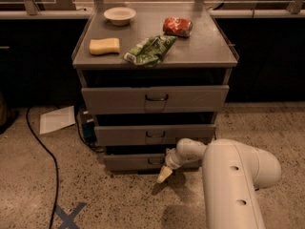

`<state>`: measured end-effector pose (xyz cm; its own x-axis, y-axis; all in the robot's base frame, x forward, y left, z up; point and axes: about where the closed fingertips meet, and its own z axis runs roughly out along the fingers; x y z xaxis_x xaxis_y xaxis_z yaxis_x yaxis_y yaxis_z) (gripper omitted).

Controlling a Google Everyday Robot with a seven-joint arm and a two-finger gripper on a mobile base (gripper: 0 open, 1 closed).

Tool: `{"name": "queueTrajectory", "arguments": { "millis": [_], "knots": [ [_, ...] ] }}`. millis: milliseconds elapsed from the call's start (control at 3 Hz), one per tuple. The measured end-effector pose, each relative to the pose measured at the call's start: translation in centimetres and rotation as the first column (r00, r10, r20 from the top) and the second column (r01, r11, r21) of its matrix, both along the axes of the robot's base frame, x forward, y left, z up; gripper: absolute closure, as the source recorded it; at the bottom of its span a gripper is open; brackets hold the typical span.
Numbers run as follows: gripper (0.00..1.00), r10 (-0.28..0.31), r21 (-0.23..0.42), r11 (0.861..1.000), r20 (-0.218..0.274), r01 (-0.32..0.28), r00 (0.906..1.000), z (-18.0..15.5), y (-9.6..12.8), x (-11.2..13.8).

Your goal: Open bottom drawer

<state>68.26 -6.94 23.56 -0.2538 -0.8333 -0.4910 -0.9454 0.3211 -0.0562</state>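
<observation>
The bottom drawer is the lowest and narrowest grey front of the cabinet, with a small dark wire handle at its centre. It stands slightly out from the cabinet. My gripper hangs just right of and below that handle, its pale fingertips pointing down toward the floor in front of the drawer front. My white arm comes in from the lower right and covers the drawer's right end.
Above are the mid-sized drawer and the tallest drawer. The cabinet top holds a white bowl, a yellow sponge, a green chip bag and a red can. A black cable and paper lie on the floor at left.
</observation>
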Motion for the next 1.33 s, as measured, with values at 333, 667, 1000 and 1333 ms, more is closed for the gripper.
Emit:
{"name": "queueTrajectory", "arguments": {
  "millis": [333, 667, 1000, 1333],
  "knots": [
    [0.00, 0.020, 0.006, 1.000, 0.002, -0.020, 0.9998, -0.9, 1.2, 1.3],
    [0.00, 0.079, 0.004, 0.997, -0.019, -0.079, 0.9967, -2.3, 3.4, 2.3],
    [0.00, 0.079, 0.005, 0.997, -0.016, -0.079, 0.9967, -2.1, 3.4, 2.8],
    [0.00, 0.057, -0.001, 0.998, -0.044, -0.058, 0.9974, -3.7, 3.1, 2.2]
  ]
}}
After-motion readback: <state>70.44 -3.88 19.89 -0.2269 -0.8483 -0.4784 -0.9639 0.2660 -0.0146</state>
